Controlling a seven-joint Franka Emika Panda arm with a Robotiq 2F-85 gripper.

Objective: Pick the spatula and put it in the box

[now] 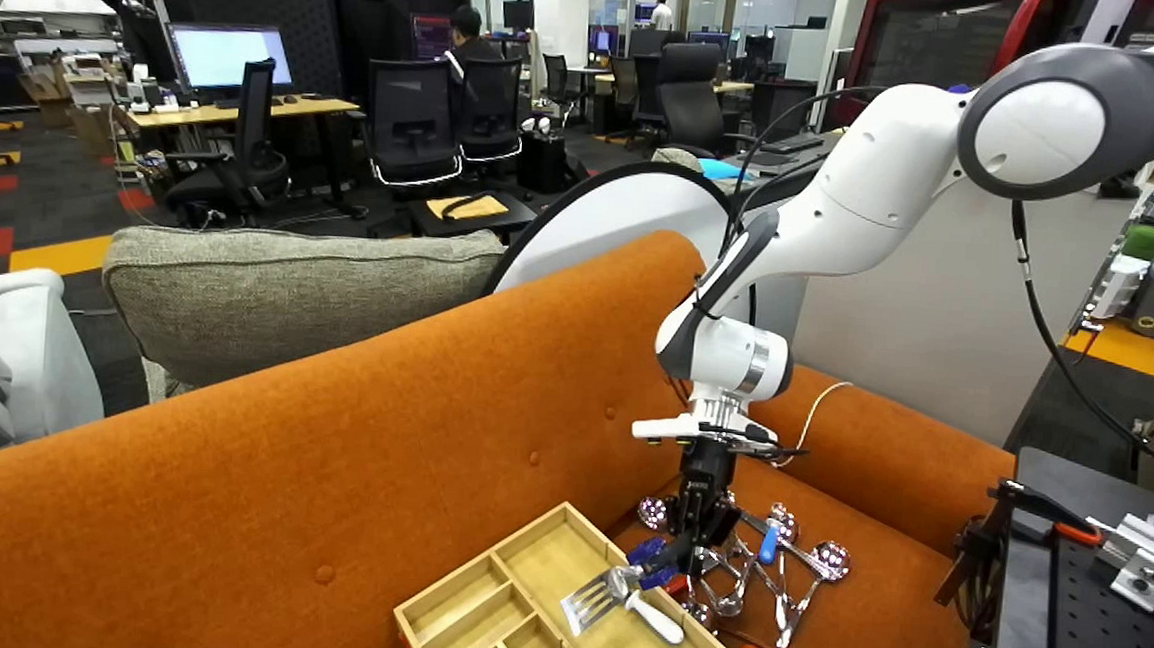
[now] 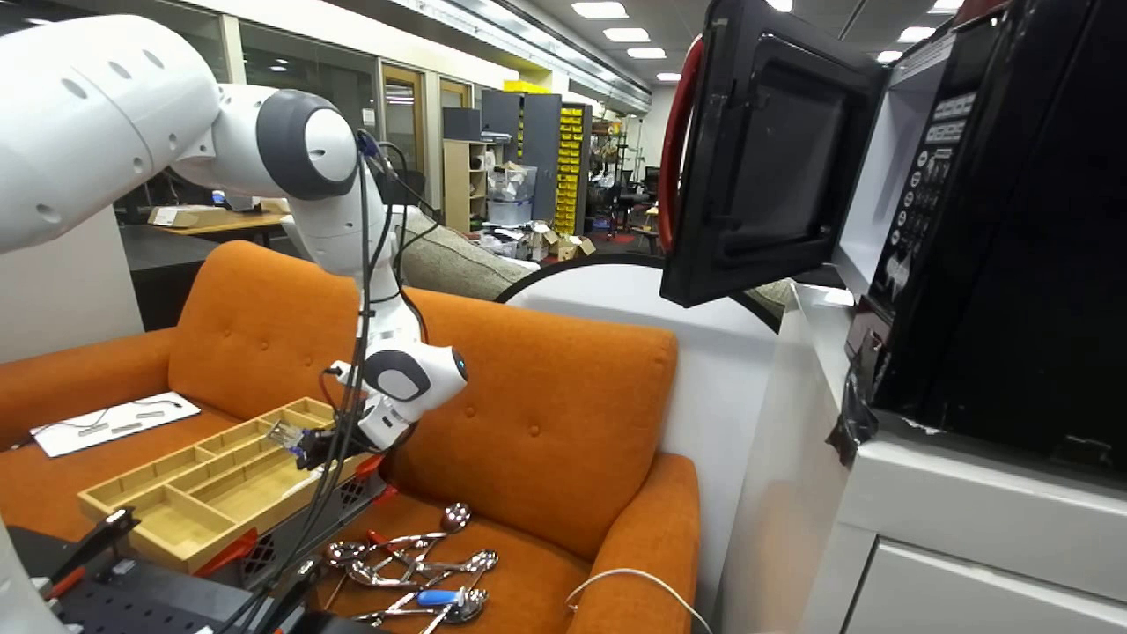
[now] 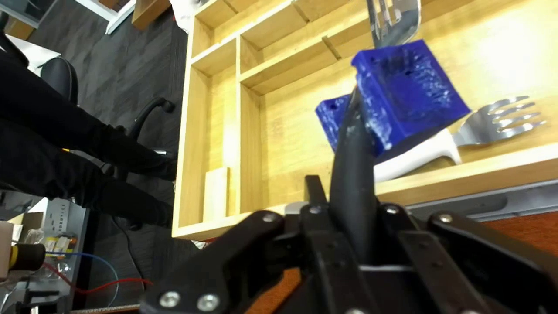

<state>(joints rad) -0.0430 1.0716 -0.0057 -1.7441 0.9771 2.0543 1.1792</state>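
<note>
The spatula has a slotted metal blade [image 1: 590, 602], a black handle [image 3: 354, 174] and a blue block around the handle [image 3: 405, 93]. The blade also shows in an exterior view [image 2: 283, 436]. My gripper [image 3: 352, 205] is shut on the end of the black handle. In both exterior views the gripper [image 1: 699, 542] [image 2: 327, 446] is at the box's edge, with the spatula held tilted and its blade over the box. The box [image 1: 557, 563] [image 2: 185, 527] [image 3: 283, 131] is a pale wooden tray with several compartments. Any contact between blade and box cannot be told.
A white-handled fork [image 3: 414, 157] lies in the box's large compartment. Several metal scoops and tongs [image 1: 792, 578] [image 2: 414, 563] lie on the orange sofa seat [image 1: 879, 633] beside the box. A white board [image 2: 119, 423] lies beyond it. A black pegboard platform [image 1: 1071, 595] stands near.
</note>
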